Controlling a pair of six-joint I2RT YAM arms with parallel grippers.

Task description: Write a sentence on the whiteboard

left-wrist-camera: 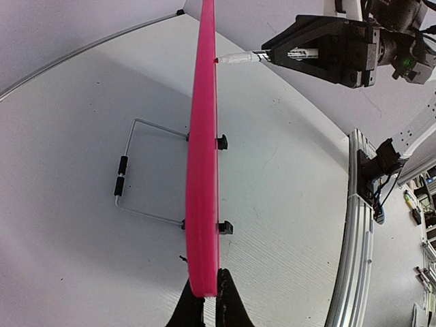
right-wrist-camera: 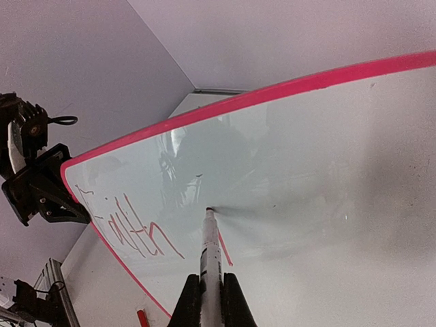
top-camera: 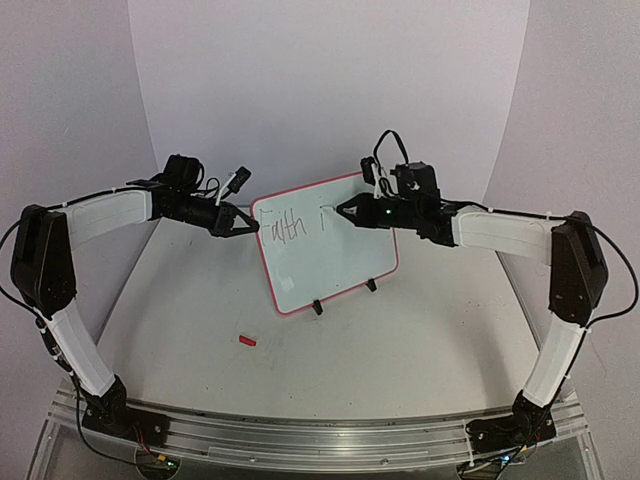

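The whiteboard point(top-camera: 335, 262), white with a red-pink rim, stands tilted on two black clip feet mid-table. My left gripper point(top-camera: 252, 227) is shut on its left edge; in the left wrist view the board point(left-wrist-camera: 203, 170) shows edge-on, pinched between the fingertips point(left-wrist-camera: 204, 289). My right gripper point(top-camera: 345, 210) is shut on a white marker point(right-wrist-camera: 211, 252) whose tip touches the board point(right-wrist-camera: 320, 177). The sentence point(right-wrist-camera: 129, 231) reads "Faith" in thin red strokes, with one more stroke beside the marker tip. From above, the same writing point(top-camera: 285, 228) sits at the board's upper left.
A small red marker cap point(top-camera: 247, 341) lies on the table in front of the board. A wire stand point(left-wrist-camera: 133, 170) props the board from behind. A metal rail point(top-camera: 300, 435) runs along the near table edge, and walls close in the back and sides.
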